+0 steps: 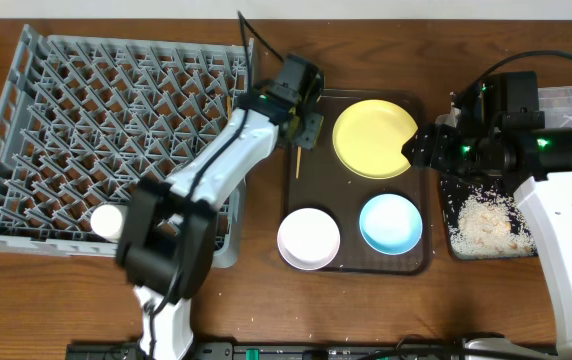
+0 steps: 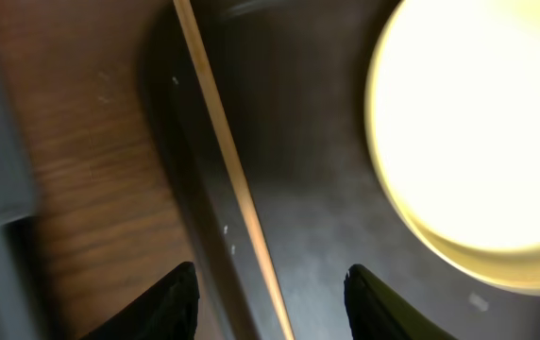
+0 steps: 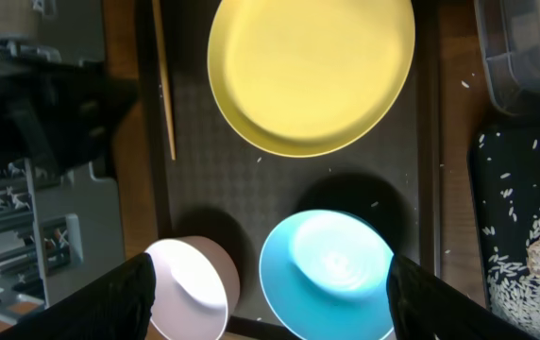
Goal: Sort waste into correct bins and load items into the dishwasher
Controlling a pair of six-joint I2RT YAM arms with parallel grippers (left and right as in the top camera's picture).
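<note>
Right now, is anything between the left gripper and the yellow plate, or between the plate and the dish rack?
Nothing visible between the left gripper and yellow plate. Toward the dish rack, one chopstick lies flat along the left edge of the brown tray, under the half-open gripper; a lifted plate would probably clear it.

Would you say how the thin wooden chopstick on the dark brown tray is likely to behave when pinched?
The thin wooden chopstick looks stiff and very light, so it should lift without drooping. Slender and lying flat on the dark brown tray, it may roll or pivot in the jaws.
</note>
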